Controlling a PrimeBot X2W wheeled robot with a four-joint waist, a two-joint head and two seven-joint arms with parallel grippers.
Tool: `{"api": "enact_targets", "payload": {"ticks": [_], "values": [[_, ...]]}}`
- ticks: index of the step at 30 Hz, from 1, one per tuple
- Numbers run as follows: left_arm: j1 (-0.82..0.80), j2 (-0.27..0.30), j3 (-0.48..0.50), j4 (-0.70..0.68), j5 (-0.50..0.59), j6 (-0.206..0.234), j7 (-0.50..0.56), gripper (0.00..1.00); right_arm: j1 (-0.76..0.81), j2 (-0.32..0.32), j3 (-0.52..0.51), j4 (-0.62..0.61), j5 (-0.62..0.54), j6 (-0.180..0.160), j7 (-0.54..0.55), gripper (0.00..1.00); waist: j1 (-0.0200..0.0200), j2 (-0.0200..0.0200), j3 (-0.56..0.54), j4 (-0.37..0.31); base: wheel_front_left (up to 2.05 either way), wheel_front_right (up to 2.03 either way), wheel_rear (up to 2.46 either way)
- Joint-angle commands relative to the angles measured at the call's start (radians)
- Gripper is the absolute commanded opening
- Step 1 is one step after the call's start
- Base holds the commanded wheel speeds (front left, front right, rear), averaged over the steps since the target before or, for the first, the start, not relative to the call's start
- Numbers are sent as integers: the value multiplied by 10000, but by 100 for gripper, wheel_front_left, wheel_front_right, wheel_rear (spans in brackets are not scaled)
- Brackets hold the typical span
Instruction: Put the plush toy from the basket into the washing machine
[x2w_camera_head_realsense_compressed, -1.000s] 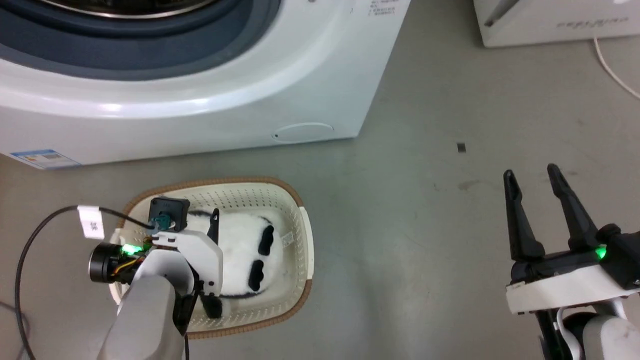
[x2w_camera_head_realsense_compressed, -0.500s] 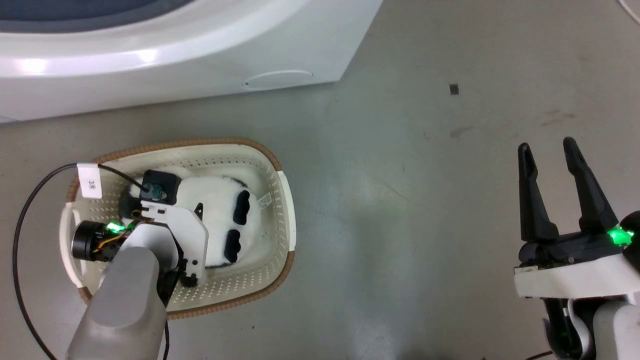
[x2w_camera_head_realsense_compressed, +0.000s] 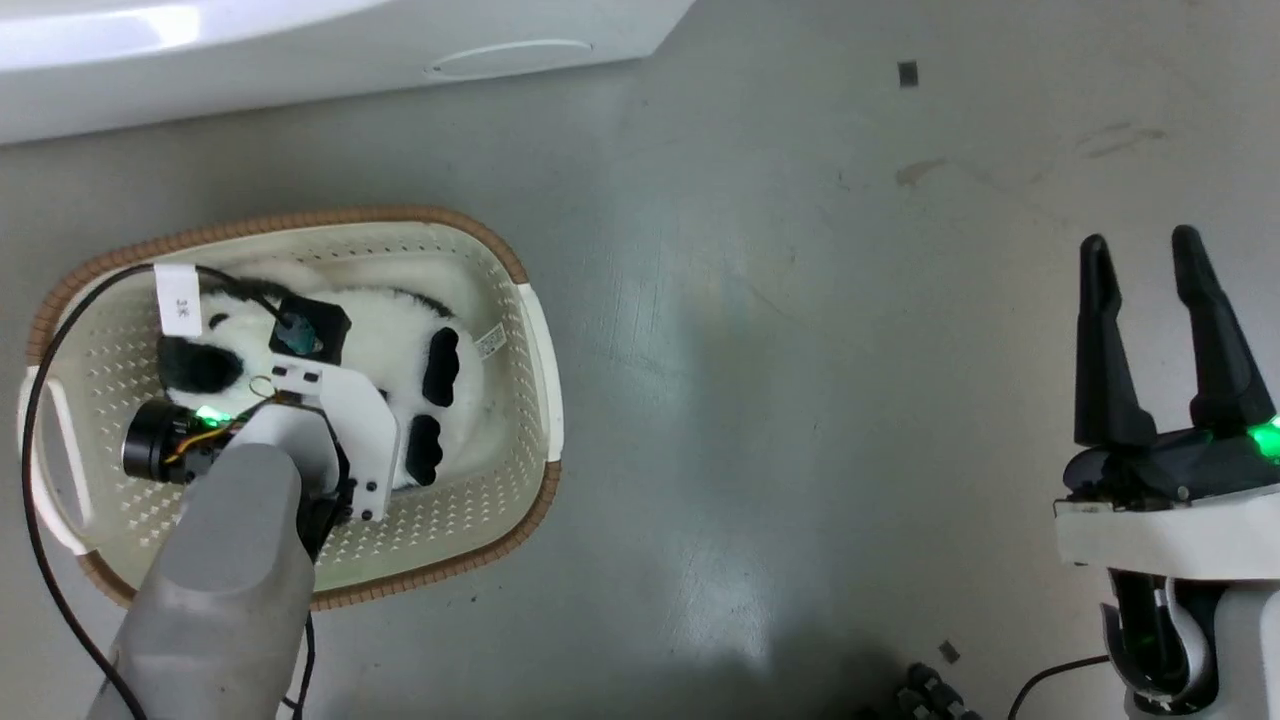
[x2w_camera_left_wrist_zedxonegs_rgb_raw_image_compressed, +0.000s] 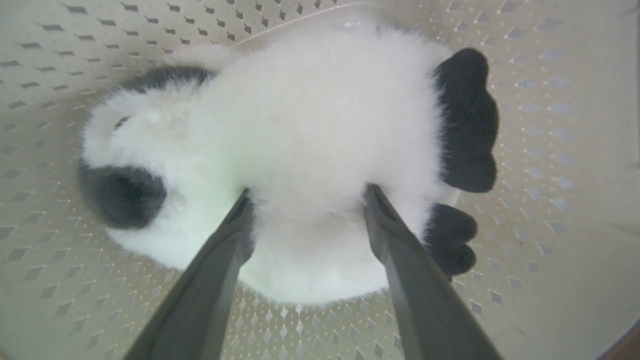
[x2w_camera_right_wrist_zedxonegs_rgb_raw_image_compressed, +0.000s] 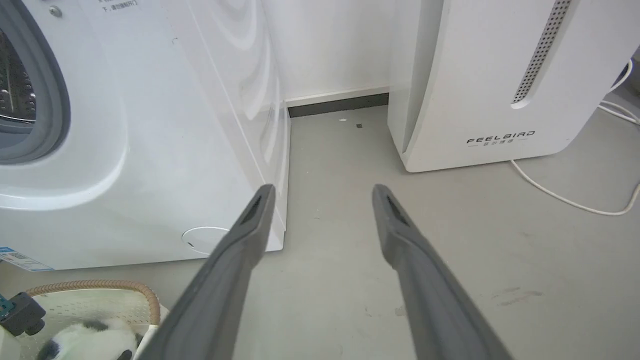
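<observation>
Currently, the washing machine (x2w_camera_right_wrist_zedxonegs_rgb_raw_image_compressed: 150, 125) is being shown on the grey floor (x2w_camera_head_realsense_compressed: 800, 400), with the basket (x2w_camera_head_realsense_compressed: 300, 214) standing near its front. The plush toy (x2w_camera_left_wrist_zedxonegs_rgb_raw_image_compressed: 320, 125) is being cradled inside the basket, on its bottom. The left end effector (x2w_camera_left_wrist_zedxonegs_rgb_raw_image_compressed: 308, 190) is being held open, fingers (x2w_camera_left_wrist_zedxonegs_rgb_raw_image_compressed: 220, 260) straddling the toy's white body. The right end effector (x2w_camera_head_realsense_compressed: 1138, 238) is being held open and empty, well apart over bare floor.

The plush toy (x2w_camera_left_wrist_zedxonegs_rgb_raw_image_compressed: 320, 140) is fluffy pile cloth. The basket (x2w_camera_head_realsense_compressed: 505, 430) is matt perforated plastic with a braided-looking rim. The washing machine (x2w_camera_right_wrist_zedxonegs_rgb_raw_image_compressed: 165, 125) has a glossy casing; the floor (x2w_camera_head_realsense_compressed: 800, 350) is smooth.
</observation>
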Motion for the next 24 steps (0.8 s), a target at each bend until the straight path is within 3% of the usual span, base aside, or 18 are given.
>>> {"api": "enact_targets", "payload": {"ticks": [1, 13, 14, 15, 24], "values": [[-438, 113, -149, 357, -16, -57, 125, 100, -263, 0, -65, -146, 153, -5, -112, 100, -1, 0, 320, -56, 0, 0, 0], [-1425, 300, -631, 1588, -195, -191, 344, 97, -662, 0, -69, -490, 333, -6, -362, 100, -1, 0, 1300, -158, 0, 0, 0], [-1499, 326, -704, 1691, -182, -214, 311, 43, -693, 0, -72, -513, 342, -6, -383, 100, -1, 0, 1352, -170, 0, 0, 0], [-1578, 347, -763, 1794, -184, -234, 254, 0, -719, 0, -79, -527, 352, -6, -403, 100, -1, 0, 1401, -178, 0, 0, 0], [-2007, 416, -1112, 2617, -338, -326, 42, 0, -977, -1, -150, -704, 501, -7, -570, 100, -1, 0, 1499, -204, 0, 0, 0]]}}
